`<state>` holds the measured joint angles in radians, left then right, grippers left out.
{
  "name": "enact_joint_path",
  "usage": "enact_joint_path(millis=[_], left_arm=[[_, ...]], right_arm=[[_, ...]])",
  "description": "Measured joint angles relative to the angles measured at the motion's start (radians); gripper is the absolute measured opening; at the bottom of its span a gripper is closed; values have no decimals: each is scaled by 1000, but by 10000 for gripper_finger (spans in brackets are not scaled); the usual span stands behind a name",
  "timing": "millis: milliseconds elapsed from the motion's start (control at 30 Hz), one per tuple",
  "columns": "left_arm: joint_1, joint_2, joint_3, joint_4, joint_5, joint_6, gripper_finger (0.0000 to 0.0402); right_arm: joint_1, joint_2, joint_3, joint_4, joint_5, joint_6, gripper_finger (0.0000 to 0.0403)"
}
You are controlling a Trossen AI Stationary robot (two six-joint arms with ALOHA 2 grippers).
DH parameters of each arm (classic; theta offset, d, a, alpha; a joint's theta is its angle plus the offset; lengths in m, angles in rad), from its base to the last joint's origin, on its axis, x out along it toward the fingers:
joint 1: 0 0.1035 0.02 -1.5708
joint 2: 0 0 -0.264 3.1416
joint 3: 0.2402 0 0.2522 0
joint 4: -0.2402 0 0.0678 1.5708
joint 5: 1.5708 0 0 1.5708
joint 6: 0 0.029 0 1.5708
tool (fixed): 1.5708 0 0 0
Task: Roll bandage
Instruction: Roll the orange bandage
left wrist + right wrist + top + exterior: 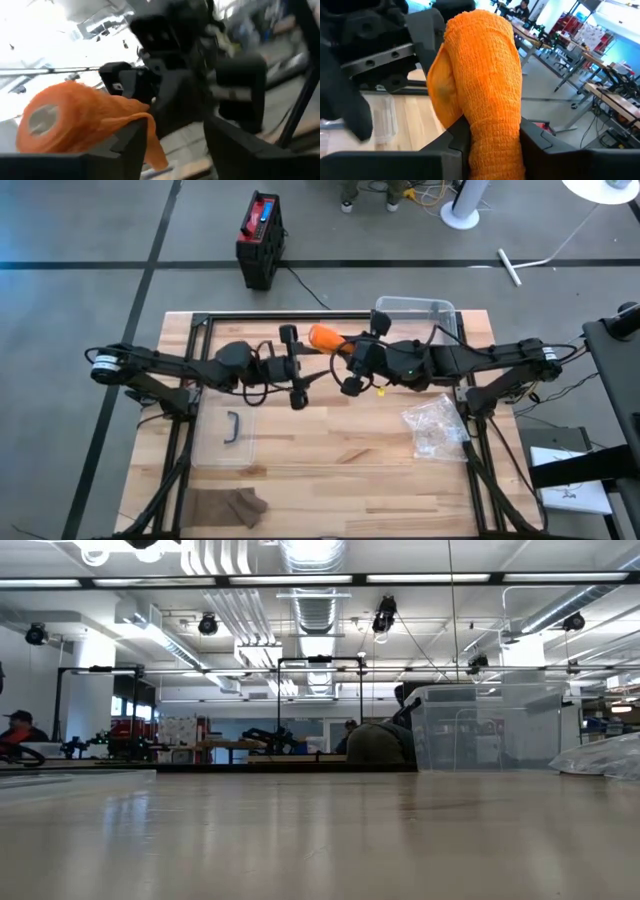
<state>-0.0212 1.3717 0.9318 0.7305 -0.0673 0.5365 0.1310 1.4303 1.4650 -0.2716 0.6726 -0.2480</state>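
An orange bandage [324, 337] roll hangs in the air over the upper middle of the wooden table [330, 480] in the high view, between the two arms that meet there. The right gripper [490, 137] pinches it: in the right wrist view the fabric is squeezed between the two dark fingers and bulges out above them. The left gripper [175, 140] sits just beside the roll with its fingers spread; in the left wrist view a loose end of bandage drapes over one finger [132, 145], and the gap between the fingers is otherwise bare, filled only by the right arm's dark body behind.

Around them on the table: a clear plastic bin [415, 313] at the upper right edge, just behind the right gripper; a crumpled clear bag [434, 427] at right; a flat clear lid with a dark handle [232, 427] at lower left; a brown cloth [228, 506] near the bottom edge. On the floor beyond the table stands a black and red box [260, 238] with a cable.

The low view shows the bin [490, 728] and bag [605, 757] at right, with neither gripper in it.
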Motion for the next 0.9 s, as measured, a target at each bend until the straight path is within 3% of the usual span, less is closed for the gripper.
enact_joint_path(millis=[167, 300, 400, 667, 900], left_arm=[[-48, -2, 34, -173, -250, 173, 217], [-75, -2, 143, -491, -403, 157, 221], [-85, -2, 229, -712, -415, 64, 214], [-188, -2, 399, -1018, -422, -5, 195], [-251, -2, 545, -1109, -422, -216, 195]], right_arm=[[-1, 0, 0, -45, 1, 47, 84], [-1, 8, -2, -84, 1, 73, 84], [-1, 11, -2, -94, 2, 74, 90], [-1, 33, -4, -93, 62, -141, 83], [0, 54, -4, -76, 200, -439, 84]])
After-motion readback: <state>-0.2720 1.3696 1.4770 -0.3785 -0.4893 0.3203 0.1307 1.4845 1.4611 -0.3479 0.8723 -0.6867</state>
